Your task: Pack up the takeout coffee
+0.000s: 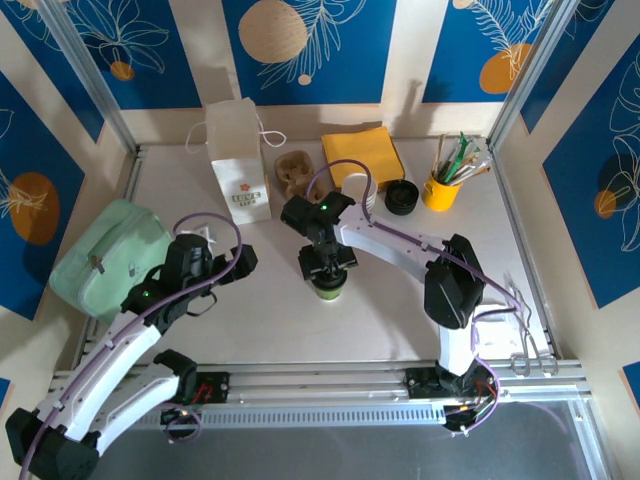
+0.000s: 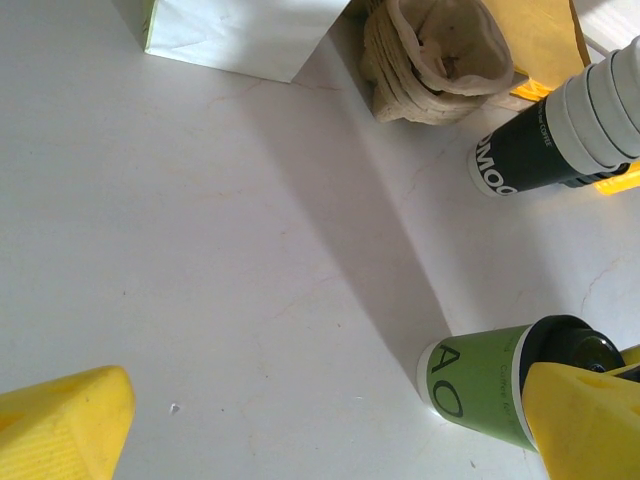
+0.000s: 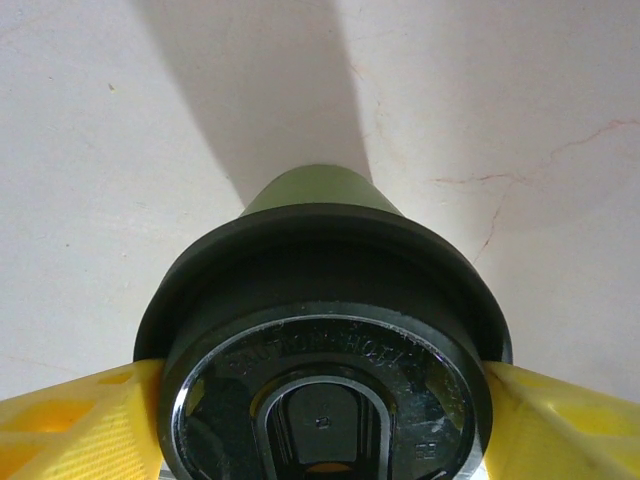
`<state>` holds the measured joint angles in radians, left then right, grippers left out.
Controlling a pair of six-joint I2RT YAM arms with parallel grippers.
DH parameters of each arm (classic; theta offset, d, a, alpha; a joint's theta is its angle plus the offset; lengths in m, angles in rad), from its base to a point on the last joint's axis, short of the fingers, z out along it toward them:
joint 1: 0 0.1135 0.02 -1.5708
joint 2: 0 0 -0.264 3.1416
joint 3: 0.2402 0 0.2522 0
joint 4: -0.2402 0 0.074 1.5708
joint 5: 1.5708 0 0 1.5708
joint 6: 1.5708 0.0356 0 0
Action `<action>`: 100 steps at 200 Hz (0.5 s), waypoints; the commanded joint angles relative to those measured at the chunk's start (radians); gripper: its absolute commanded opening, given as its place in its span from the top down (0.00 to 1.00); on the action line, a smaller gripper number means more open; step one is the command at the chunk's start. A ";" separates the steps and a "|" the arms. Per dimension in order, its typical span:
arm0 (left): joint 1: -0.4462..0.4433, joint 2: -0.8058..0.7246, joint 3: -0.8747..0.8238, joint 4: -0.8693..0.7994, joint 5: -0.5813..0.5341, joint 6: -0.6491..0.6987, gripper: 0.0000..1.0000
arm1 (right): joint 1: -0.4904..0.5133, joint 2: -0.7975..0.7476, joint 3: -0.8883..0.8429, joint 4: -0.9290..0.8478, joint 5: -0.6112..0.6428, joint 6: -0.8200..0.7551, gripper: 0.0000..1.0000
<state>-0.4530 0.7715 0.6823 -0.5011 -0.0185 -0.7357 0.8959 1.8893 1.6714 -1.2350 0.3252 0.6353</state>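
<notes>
Green-sided and black-lidded, the coffee cup is standing at the centre of the counter, showing large dark letters "AO". The right claw is clamping its lid from both sides. At 9 o'clock, the left claw is gaping wide, holding nothing. Black cups at 1 o'clock are showing white "MOO". The white bag at 11 o'clock is wearing a green label.

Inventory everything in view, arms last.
black-lidded green paper coffee cup: 1, green, centre
white paper bag: 1, white, far left
brown cardboard cup carrier: 1, brown, beside bag
square yellow sheet: 1, yellow, far centre
stacked paper cups: 1 stack, dark, beside carrier
stacked round lids: 1 stack, black, far right
round cup of straws: 1, yellow, far right
soft pouch: 1, mint-green, left edge
left gripper: 1, yellow fingers, open
right gripper: 1, yellow fingers, gripping cup
</notes>
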 commanded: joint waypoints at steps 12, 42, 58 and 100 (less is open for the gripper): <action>0.017 -0.008 -0.012 0.020 0.019 -0.012 0.01 | -0.011 0.056 -0.006 -0.083 -0.044 0.003 0.27; 0.020 -0.014 -0.012 0.014 0.019 -0.010 0.00 | -0.012 0.058 -0.019 -0.079 -0.023 0.006 0.26; 0.022 -0.019 -0.014 0.016 0.019 -0.012 0.01 | -0.014 0.055 -0.025 -0.074 -0.017 0.005 0.26; 0.025 -0.029 -0.012 0.006 0.019 -0.010 0.01 | -0.017 0.019 -0.031 -0.069 0.010 0.009 0.27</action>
<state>-0.4419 0.7601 0.6777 -0.5018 -0.0090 -0.7357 0.8833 1.8961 1.6791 -1.2469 0.3134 0.6357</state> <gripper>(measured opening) 0.994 0.733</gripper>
